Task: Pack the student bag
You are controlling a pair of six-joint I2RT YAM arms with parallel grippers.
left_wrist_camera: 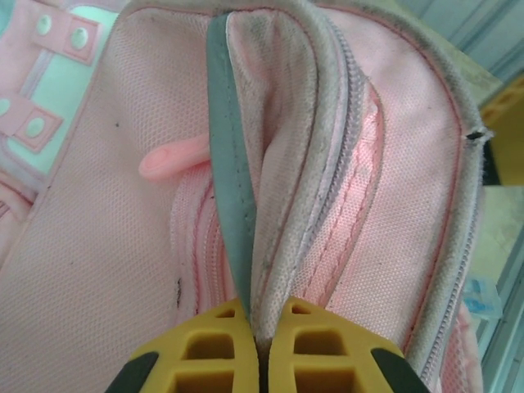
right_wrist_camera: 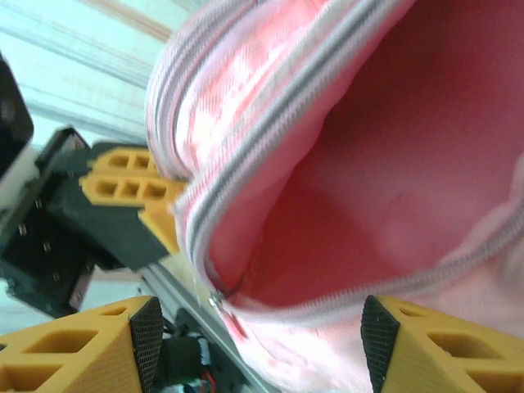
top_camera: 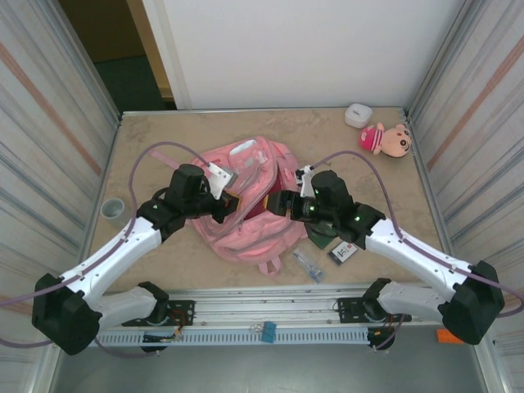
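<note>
The student bag (top_camera: 260,168), a large pink backpack, lies in the middle of the table between both arms, its main zipper open. My left gripper (top_camera: 228,202) is shut on the rim of the bag; in the left wrist view its yellow fingertips (left_wrist_camera: 264,318) pinch the grey-trimmed zipper edge (left_wrist_camera: 282,213) and hold it up. My right gripper (top_camera: 283,205) stands open at the bag's mouth. In the right wrist view its fingers (right_wrist_camera: 258,327) straddle the lower zipper rim, and the bag's pink inside (right_wrist_camera: 393,164) faces the camera. The left gripper (right_wrist_camera: 135,196) shows behind that rim.
A plush doll with pink striped clothes and a small white case (top_camera: 358,115) lie at the back right. A dark card (top_camera: 344,252), a green item (top_camera: 321,237) and a clear plastic piece (top_camera: 308,264) sit under the right arm. A grey cup stands far left.
</note>
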